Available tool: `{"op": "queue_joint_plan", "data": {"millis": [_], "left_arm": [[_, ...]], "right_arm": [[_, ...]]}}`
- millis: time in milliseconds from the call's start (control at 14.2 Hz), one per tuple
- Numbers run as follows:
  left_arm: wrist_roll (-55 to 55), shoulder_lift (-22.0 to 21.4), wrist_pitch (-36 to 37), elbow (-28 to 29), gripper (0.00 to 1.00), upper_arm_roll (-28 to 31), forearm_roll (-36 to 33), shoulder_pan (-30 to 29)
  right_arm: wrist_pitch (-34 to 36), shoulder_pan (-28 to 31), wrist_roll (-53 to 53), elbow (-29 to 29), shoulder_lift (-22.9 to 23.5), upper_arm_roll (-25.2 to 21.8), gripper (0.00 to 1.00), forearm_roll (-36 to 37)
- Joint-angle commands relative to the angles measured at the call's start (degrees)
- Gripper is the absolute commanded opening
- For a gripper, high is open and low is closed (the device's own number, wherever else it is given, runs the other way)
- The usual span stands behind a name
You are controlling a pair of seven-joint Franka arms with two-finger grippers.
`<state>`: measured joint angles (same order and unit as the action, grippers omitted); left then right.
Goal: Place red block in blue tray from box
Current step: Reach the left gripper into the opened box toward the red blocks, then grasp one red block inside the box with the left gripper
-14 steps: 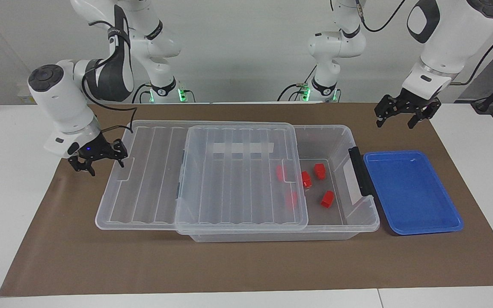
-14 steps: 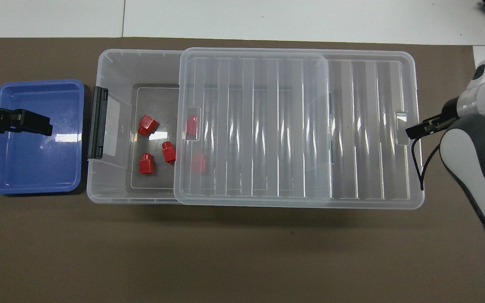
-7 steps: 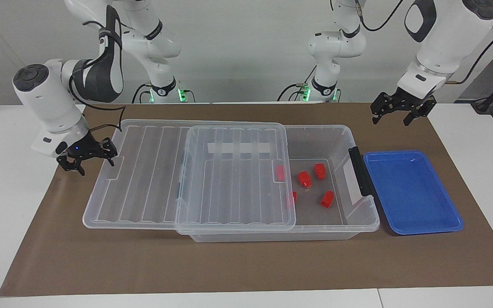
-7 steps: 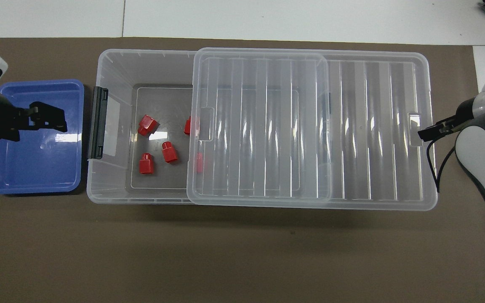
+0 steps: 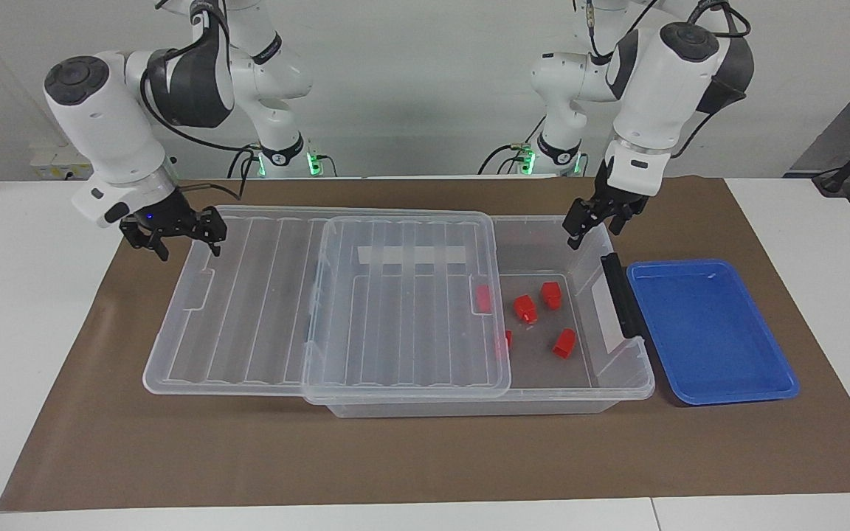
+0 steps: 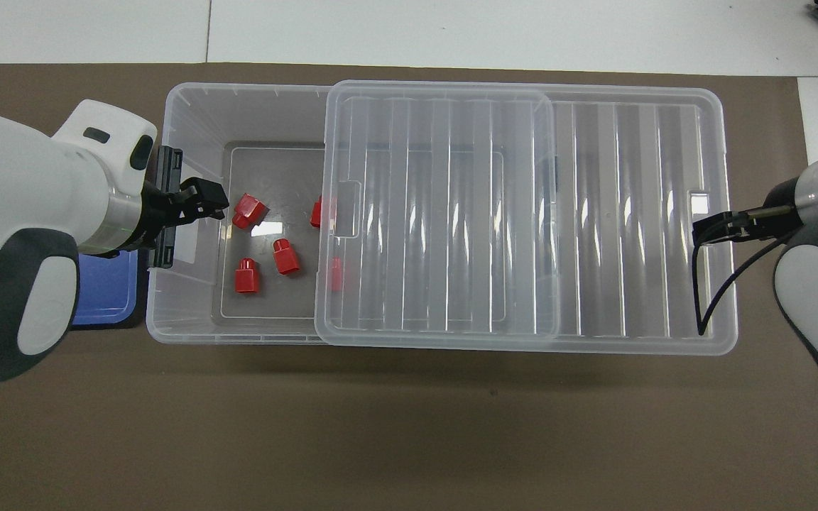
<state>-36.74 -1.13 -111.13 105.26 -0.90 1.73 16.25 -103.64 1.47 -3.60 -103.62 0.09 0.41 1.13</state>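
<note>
Fingers on my left gripper [image 5: 592,230] stand spread and hold nothing. That arm has swung in from the mat near the blue tray [image 5: 705,332] and now hangs over the open end of the box [image 5: 469,407], just inside the rim by the black latch [image 5: 620,306]. My right gripper [image 5: 187,249] is spread and empty too. It has let go of the lid [image 5: 395,317] and risen off the edge it was pulling, and it now sits over the middle of the lid's short edge, at my right arm's end.

The box has not shifted. The lid slid toward my right arm's end and then stopped, so it rests half off and leaves the latch end uncovered.

The blue tray lies empty just beside that end, on the brown mat.

Three red blocks sit in the clear on the box floor. Two more are at or under the lid's edge. The red block [image 5: 551,295] nearest my left gripper looks the easiest to take.

As I judge it, the opening is done and my next job is to go down for that block.
</note>
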Motion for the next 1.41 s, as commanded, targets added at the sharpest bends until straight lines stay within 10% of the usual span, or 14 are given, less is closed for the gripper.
{"op": "queue_joint_plan", "data": {"millis": [0,1342], "left_arm": [[-6.05,0.68,-9.15,6.95,1.00,0.55,-2.41,4.12],[-6.59,14.57,-30.46,16.12,1.00,0.46,-7.88,7.57]], "right_arm": [[0.98,-1.02,5.16,-1.24,-2.81,0.12,0.95,-0.60],[10.21,-1.38,10.80,11.24,-0.98,2.23,0.97,-0.25]]}}
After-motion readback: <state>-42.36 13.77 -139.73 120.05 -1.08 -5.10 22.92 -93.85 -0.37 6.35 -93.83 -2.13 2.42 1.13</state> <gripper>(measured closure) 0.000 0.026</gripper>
